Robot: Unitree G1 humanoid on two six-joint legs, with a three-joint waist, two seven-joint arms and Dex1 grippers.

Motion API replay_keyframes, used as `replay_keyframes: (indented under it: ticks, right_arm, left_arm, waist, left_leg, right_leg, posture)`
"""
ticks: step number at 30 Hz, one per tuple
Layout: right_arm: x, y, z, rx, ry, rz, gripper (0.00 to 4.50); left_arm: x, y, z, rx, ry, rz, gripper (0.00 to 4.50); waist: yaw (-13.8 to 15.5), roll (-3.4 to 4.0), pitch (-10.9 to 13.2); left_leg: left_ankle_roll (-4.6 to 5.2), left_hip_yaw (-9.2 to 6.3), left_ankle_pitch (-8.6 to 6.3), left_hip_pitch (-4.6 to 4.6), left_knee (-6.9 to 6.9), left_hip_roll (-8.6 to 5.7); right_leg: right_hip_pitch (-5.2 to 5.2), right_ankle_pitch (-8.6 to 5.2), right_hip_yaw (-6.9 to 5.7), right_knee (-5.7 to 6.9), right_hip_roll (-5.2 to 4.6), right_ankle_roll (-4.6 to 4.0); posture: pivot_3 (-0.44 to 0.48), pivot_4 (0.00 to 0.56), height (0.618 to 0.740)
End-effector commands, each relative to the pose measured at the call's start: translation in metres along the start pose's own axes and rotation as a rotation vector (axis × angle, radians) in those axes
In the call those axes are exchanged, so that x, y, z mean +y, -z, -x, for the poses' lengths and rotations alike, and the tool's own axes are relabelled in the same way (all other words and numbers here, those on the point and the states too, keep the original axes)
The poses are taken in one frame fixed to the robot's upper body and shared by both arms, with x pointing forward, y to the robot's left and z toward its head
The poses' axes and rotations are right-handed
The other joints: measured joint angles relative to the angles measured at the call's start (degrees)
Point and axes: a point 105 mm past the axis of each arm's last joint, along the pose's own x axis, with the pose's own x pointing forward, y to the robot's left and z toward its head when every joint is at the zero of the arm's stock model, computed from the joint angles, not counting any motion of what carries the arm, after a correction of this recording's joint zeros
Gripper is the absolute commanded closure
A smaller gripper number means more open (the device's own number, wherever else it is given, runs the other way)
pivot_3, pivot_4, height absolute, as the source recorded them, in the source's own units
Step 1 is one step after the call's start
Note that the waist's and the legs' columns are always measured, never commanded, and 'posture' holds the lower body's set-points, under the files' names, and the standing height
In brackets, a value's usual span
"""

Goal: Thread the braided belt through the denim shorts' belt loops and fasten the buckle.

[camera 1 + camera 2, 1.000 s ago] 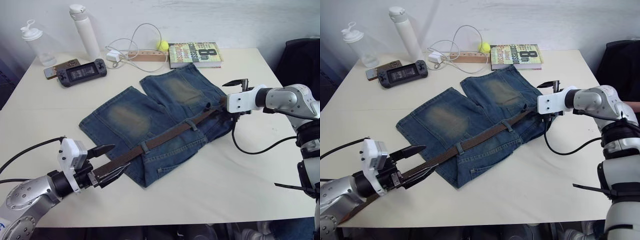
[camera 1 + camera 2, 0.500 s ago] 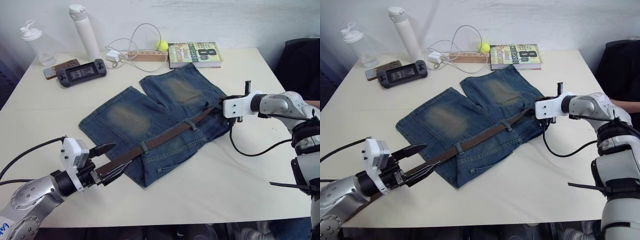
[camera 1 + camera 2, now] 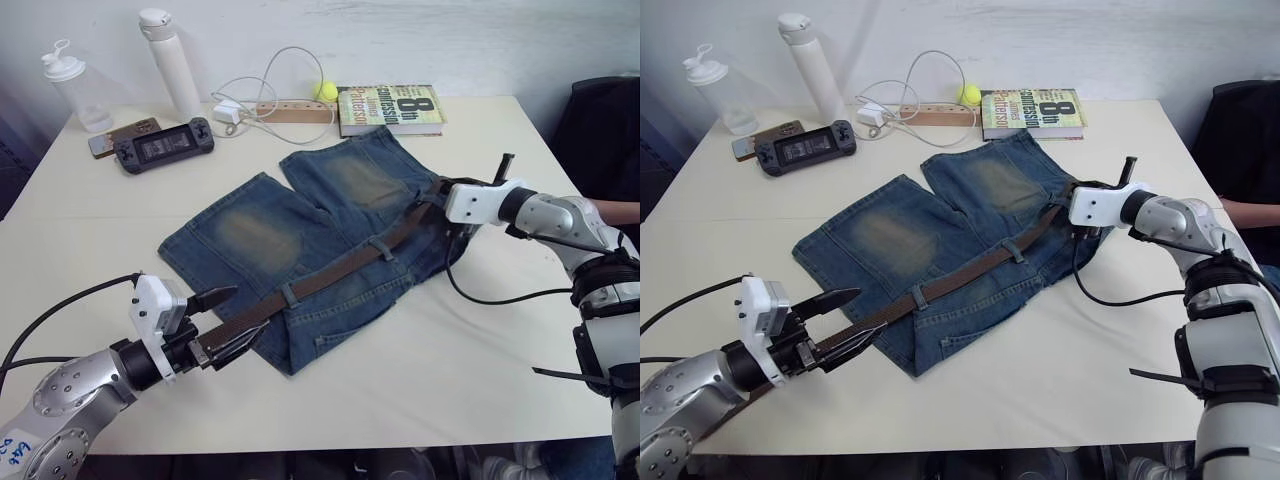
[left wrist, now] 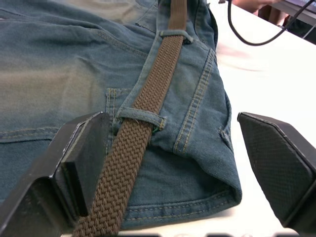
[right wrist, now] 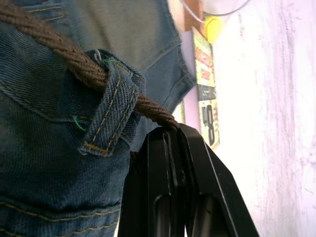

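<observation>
Across shorts (image 3: pixel 300 240), belt (image 3: pixel 330 270) lying diagonally, left-near to right-far

Left gripper (image 4: pixel 173 163) is standing wide open, one black finger (image 4: pixel 81 158) on each side of the view. The braided belt (image 4: pixel 148 108), brown weave, is running between the fingers and away across the denim shorts (image 4: pixel 64 74), lying closer to one finger than the other. It is passing under a near belt loop (image 4: pixel 140 116) and, further along, under a second loop (image 4: pixel 176 35). Yellow stitching is showing along the waistband seam beside the strap. The shorts' edge is folding over onto a pale table (image 4: pixel 276 74). A black cable (image 4: pixel 252 34) is curving over the table at the far side. A hand is lying at the far edge, blurred.
</observation>
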Motion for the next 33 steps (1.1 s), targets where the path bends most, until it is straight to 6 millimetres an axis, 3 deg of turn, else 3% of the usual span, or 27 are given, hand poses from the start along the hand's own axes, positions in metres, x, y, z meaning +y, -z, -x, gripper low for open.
replay_keyframes:
  ticks: [1, 2, 5, 11, 13, 17, 20, 26, 29, 33]
  right_arm:
    - [0.000, 0.000, -0.009, 0.031, -0.023, -0.071, 4.48]
    - [-0.002, 0.003, -0.009, 0.052, -0.023, -0.065, 4.48]
    - [-0.006, 0.011, -0.004, 0.095, -0.040, -0.078, 3.50]
    - [-0.020, 0.025, 0.027, 0.120, -0.085, -0.126, 0.71]
    - [-0.026, 0.026, 0.041, 0.104, -0.116, -0.190, 0.05]
    - [-0.042, 0.018, 0.061, 0.066, -0.114, -0.297, 0.05]
    - [-0.047, 0.007, 0.065, 0.025, -0.114, -0.419, 0.05]
    - [-0.006, -0.040, 0.074, -0.093, -0.394, -0.676, 0.05]
    - [0.009, -0.063, 0.088, -0.124, -0.531, -0.764, 0.05]
    - [0.019, -0.080, 0.100, -0.115, -0.634, -0.814, 0.05]
  left_arm:
    - [-0.003, 0.000, -0.005, 0.003, 0.030, -0.012, 0.00]
    - [-0.003, -0.001, -0.006, 0.005, 0.037, -0.015, 0.00]
    - [-0.002, -0.002, -0.009, 0.011, 0.061, -0.021, 0.00]
    - [-0.002, -0.004, -0.015, 0.028, 0.123, -0.015, 0.00]
    - [-0.001, -0.005, -0.016, 0.039, 0.147, -0.021, 0.00]
    - [-0.003, -0.004, -0.022, 0.072, 0.208, -0.027, 0.00]
    - [-0.004, -0.003, -0.028, 0.090, 0.231, -0.010, 0.00]
    - [-0.017, 0.002, -0.034, 0.144, 0.301, 0.066, 0.00]
    - [-0.028, 0.004, -0.029, 0.182, 0.367, 0.029, 0.00]
    - [-0.032, 0.011, -0.028, 0.237, 0.422, -0.074, 0.00]
  waist:
    - [-0.23, 0.00, 0.00]
    - [-0.24, 0.00, 0.00]
    - [-0.14, 0.00, 0.00]
    - [0.37, 0.00, 0.00]
    - [0.64, 0.00, 0.00]
    - [0.92, 0.00, 0.00]
    - [0.66, 0.00, 0.00]
    - [1.02, 0.00, 0.01]
    - [1.15, -0.01, 0.03]
    - [1.13, 0.00, 0.03]
  left_leg:
    - [-0.02, 0.00, 0.01, 0.02, 0.00, 0.01]
    - [-0.03, 0.00, 0.01, 0.01, 0.00, 0.01]
    - [-0.03, -0.01, 0.02, -0.01, 0.00, 0.01]
    - [-0.02, -0.02, 0.01, -0.02, -0.01, 0.00]
    - [-0.02, -0.03, 0.01, -0.04, -0.01, 0.01]
    - [-0.01, -0.05, 0.00, -0.06, -0.02, 0.02]
    - [0.00, -0.05, 0.00, -0.04, -0.03, 0.03]
    - [-0.02, -0.08, 0.01, -0.03, -0.08, 0.08]
    - [0.01, -0.11, -0.01, -0.08, -0.06, 0.06]
    - [0.02, -0.15, -0.03, -0.08, -0.07, 0.03]
  right_leg:
    - [0.01, 0.00, 0.00, 0.02, 0.01, 0.00]
    - [0.00, 0.00, 0.00, 0.03, 0.01, 0.00]
    - [-0.01, 0.00, -0.01, 0.06, 0.00, 0.00]
    - [0.00, 0.00, -0.01, 0.01, 0.00, 0.00]
    - [0.00, 0.00, -0.02, 0.01, 0.00, 0.00]
    - [0.01, 0.00, -0.05, -0.04, -0.01, 0.00]
    - [0.02, 0.00, -0.03, -0.03, -0.01, 0.00]
    - [0.02, 0.00, -0.06, 0.06, 0.01, 0.00]
    - [0.00, 0.00, -0.07, 0.22, -0.02, 0.00]
    - [0.01, 0.00, -0.08, -0.09, -0.06, 0.00]
  posture:
    - [0.000, 0.150, 0.735]
    - [0.000, 0.150, 0.735]
    - [0.000, 0.150, 0.735]
    - [0.000, 0.150, 0.735]
    - [0.000, 0.150, 0.735]
    - [0.000, 0.150, 0.735]
    - [0.000, 0.150, 0.735]
    - [0.000, 0.150, 0.735]
    - [0.000, 0.150, 0.735]
    - [0.000, 0.150, 0.735]
